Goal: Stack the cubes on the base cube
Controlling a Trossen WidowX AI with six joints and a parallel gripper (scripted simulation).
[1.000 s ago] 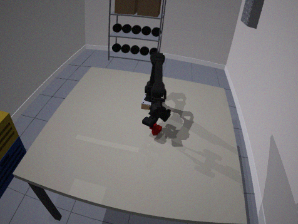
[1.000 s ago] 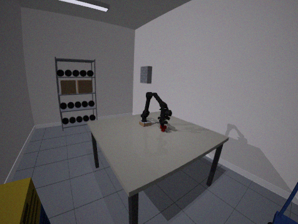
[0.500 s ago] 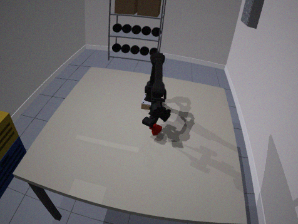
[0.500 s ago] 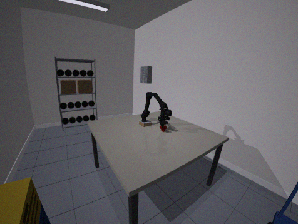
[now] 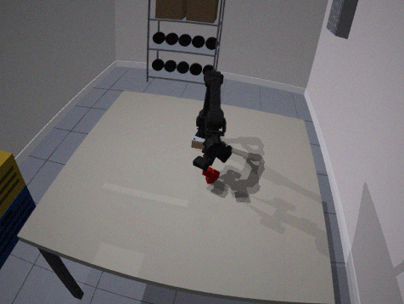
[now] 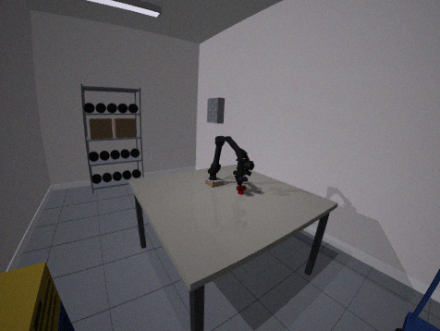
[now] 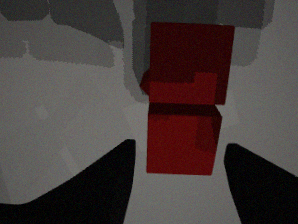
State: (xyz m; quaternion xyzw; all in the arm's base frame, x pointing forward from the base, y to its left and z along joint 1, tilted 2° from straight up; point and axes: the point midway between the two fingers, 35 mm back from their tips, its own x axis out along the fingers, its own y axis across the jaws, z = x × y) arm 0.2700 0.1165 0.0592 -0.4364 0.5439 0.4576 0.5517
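In the wrist view, one red cube lies between the fingertips and a second red cube stands just beyond it, looking larger. A corner of the red base cube shows at their left; the rest is hidden. The two upper cubes sit on the base, and a narrow dark band shows between them. In the top and exterior views the red stack is small, wider at the top than below. My gripper is open around the nearer cube, with space at both sides. Exact level and gap width cannot be told.
The black arm reaches over the table from behind the stack. A small brown box with a light top is at the arm's base. Arm shadows fall on the table to the right of the stack.
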